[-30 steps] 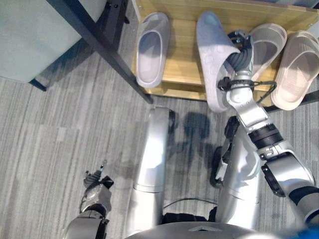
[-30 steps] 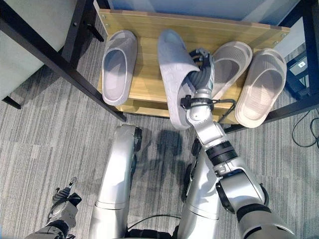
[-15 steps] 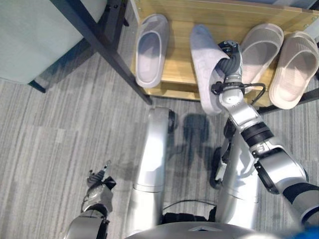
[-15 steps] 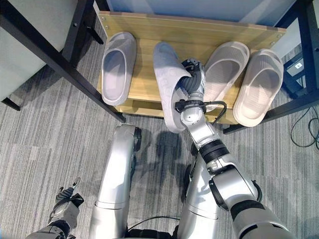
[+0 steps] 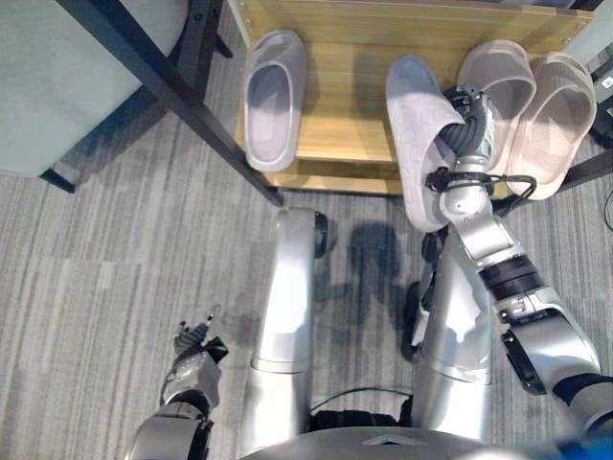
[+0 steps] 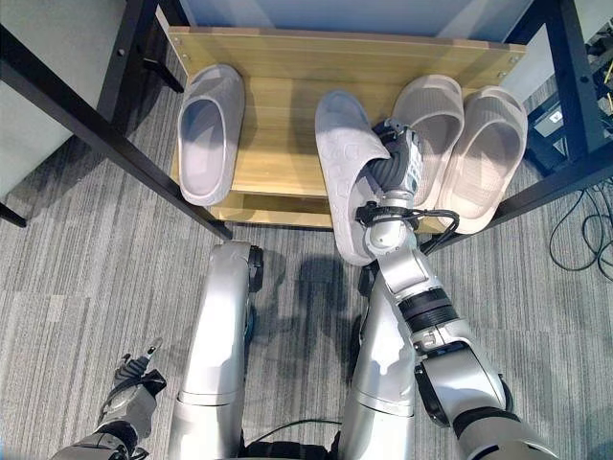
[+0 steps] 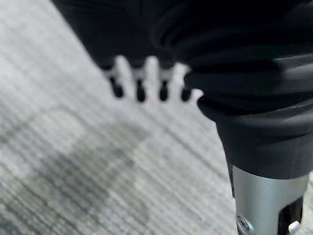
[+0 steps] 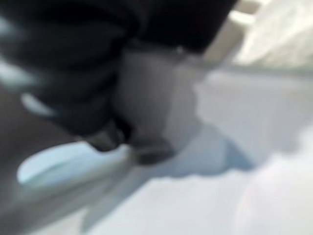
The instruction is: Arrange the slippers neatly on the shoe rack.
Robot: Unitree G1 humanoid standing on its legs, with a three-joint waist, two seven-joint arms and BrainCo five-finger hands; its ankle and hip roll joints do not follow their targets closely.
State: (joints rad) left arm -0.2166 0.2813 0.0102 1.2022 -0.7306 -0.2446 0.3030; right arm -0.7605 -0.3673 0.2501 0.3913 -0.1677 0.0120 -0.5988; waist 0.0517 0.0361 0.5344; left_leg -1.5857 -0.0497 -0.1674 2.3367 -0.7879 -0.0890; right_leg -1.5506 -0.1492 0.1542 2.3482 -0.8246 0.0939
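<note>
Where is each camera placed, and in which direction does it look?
Left eye view: on the head, looking down at the shoe rack and the right robot hand on a grey slipper.
Right eye view: beside it, facing the same way; both share the rack, the four slippers and the left robot hand.
Left wrist view: along the left hand's fingers at carpet.
Right wrist view: very close to the grey slipper, blurred.
</note>
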